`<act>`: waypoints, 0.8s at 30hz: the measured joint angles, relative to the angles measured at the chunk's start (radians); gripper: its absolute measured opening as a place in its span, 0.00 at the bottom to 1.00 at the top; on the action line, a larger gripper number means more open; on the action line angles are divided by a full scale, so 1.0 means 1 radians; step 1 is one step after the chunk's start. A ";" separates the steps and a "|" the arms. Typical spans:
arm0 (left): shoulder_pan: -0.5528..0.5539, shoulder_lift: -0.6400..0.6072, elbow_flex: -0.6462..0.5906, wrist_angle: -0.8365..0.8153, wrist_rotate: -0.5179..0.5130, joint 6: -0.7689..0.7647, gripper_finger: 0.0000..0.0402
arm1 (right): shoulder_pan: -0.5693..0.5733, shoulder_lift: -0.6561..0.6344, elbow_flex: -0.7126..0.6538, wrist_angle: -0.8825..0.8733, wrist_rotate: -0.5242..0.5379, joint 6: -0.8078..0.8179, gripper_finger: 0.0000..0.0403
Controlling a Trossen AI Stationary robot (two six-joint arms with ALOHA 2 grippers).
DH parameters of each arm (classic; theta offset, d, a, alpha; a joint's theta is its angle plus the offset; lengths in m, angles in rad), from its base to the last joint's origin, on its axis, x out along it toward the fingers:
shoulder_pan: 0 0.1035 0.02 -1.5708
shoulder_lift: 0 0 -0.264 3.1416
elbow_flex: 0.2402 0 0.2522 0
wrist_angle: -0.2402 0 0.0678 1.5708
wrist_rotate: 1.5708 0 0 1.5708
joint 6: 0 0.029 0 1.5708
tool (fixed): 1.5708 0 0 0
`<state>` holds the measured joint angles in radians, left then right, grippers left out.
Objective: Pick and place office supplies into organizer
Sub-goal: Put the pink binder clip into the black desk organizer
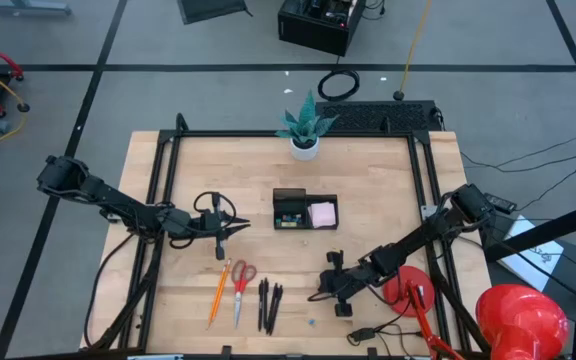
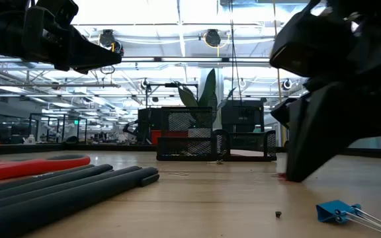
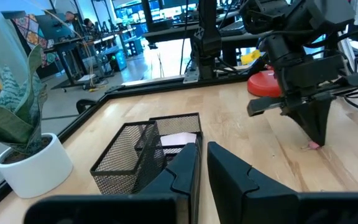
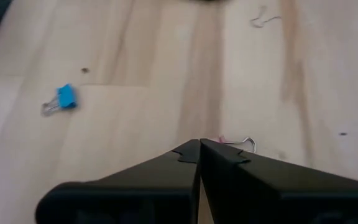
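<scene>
R gripper [image 4: 199, 149] shut on pink clip [image 4: 236, 142], wire handle sideways.

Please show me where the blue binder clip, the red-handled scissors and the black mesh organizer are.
blue binder clip [image 4: 66, 97]: right wrist view, blue body.
red-handled scissors [image 1: 244, 271]: high view, red handles.
black mesh organizer [image 3: 124, 155]: left wrist view, mesh side wall.

Your right gripper [image 1: 343, 297] points down at the bench, jaws closed tight together. Your left gripper [image 1: 220, 238] hovers over the bench's left half, jaws nearly closed, holding nothing.
</scene>
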<state>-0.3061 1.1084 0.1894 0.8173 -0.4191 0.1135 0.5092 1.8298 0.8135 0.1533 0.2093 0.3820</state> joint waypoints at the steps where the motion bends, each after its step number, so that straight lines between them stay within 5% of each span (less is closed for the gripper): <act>1: 0.000 0.000 0.000 0.000 0.000 0.000 0.12 | -0.005 0.001 0.000 -0.005 0.007 0.000 0.01; 24: 0.000 0.000 0.000 0.001 0.000 0.005 0.12 | -0.023 -0.051 -0.005 0.169 0.053 -0.041 0.00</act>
<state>-0.3061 1.1086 0.1894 0.8185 -0.4191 0.1181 0.4866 1.7792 0.8087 0.3224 0.2625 0.3408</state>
